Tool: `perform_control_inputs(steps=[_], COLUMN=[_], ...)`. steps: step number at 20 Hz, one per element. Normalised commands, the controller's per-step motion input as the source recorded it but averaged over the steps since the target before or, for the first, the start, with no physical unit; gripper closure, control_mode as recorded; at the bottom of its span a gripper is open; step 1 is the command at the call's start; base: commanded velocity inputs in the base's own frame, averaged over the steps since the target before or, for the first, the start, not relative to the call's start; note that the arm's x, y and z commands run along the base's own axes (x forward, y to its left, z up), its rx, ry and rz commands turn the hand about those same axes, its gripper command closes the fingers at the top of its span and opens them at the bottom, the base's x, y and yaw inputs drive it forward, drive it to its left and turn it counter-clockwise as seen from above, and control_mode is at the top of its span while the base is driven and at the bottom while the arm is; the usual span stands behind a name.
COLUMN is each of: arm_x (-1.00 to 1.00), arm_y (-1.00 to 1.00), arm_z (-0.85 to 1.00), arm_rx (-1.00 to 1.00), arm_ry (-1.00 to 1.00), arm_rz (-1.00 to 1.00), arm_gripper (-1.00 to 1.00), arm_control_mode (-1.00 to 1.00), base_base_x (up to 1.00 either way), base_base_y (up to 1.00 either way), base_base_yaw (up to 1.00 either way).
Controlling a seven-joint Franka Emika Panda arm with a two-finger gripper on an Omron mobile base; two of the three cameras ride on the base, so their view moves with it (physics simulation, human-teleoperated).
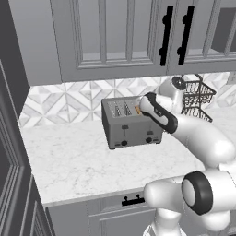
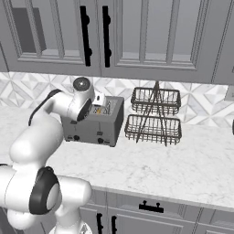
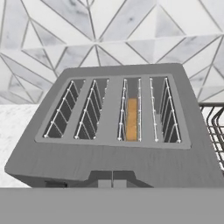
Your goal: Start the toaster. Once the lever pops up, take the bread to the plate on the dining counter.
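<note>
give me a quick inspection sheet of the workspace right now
surface: white marble worktop over grey drawer cabinets.
job's things: toaster stands near the back wall; bread sits down in the third slot from the left as the hand view shows it, the other three slots bare. Plate: nothing seen.
clutter: two-tier wire basket rack beside the toaster.
grippers: gripper shut, above the toaster's front edge, holding nothing.
cables: nothing seen.
surroundings: patterned tile backsplash, grey wall cupboards with black handles overhead.
</note>
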Motion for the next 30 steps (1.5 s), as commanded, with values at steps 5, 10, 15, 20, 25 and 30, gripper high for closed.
perform_control_inputs(steps=[5, 10, 15, 20, 25, 30], arm_x=[0.16, 0.16, 0.15, 0.13, 0.02, 0.03], arm_y=[0.00, 0.00, 0.00, 0.00, 0.00, 0.00], arm_z=[-0.07, 0.00, -0.02, 0.00, 0.00, -0.06], arm_rx=[-0.01, 0.00, -0.01, 0.00, 0.00, -0.02], arm_ry=[-0.05, -0.03, 0.00, 0.00, -0.01, 0.00], arm_rz=[0.00, 0.00, 0.00, 0.00, 0.00, 0.00], arm_gripper=[1.00, 1.00, -1.00, -1.00, -1.00, -1.00], arm_control_mode=[-1.00, -1.00, -1.00, -1.00, -1.00, -1.00], base_base_x=[0.00, 0.00, 0.00, 0.00, 0.00, 0.00], base_base_y=[0.00, 0.00, 0.00, 0.00, 0.00, 0.00], base_base_yaw=[0.00, 0.00, 0.00, 0.00, 0.00, 0.00])
